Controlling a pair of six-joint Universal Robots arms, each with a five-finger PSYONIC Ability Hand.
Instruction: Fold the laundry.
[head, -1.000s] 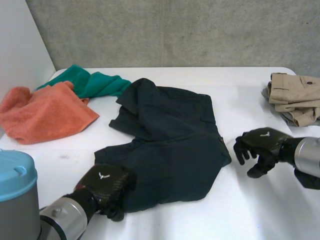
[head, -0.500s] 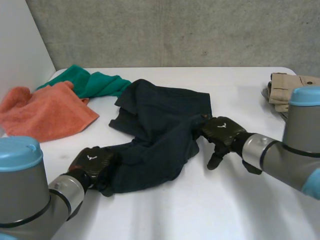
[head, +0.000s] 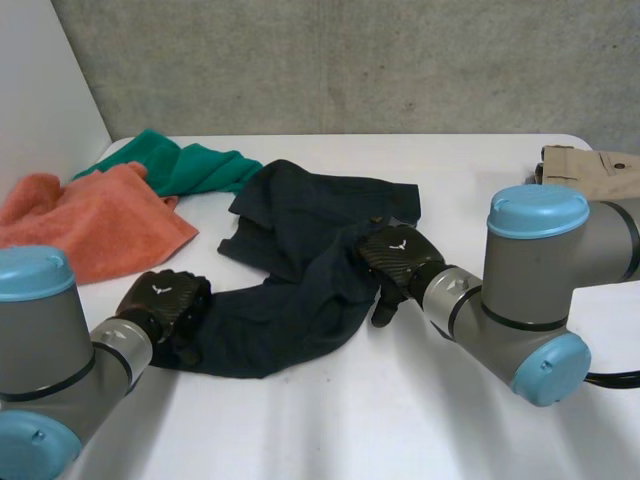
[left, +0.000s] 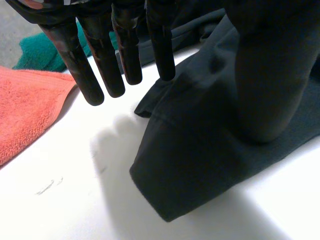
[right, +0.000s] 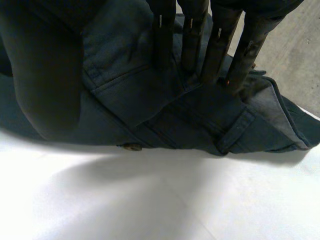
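Item: dark navy shorts (head: 300, 270), crumpled, bunched into a long heap mid white table (head: 400, 420), btwn both hands. L hand (head: 163, 303) at near-left end: fingers (left: 102, 65) straight, thumb (left: 265, 85) resting on cloth, no grasp. R hand (head: 392, 255) at right edge: straight fingers (right: 212, 55) pressing waistband, no grasp. R wrist view adds button (right: 132, 146); L wrist view, flat hem corner (left: 165, 210). Head view: orange towel (head: 85, 225), green cloth (head: 185, 165), tan garment (head: 590, 165).

swept the right hand (head: 395, 255) in from the right side of the table (head: 330, 420) onto the right edge of the dark shorts (head: 290, 290). slid the left hand (head: 165, 305) away from the near edge to their left end. bunched the shorts narrower between both hands.
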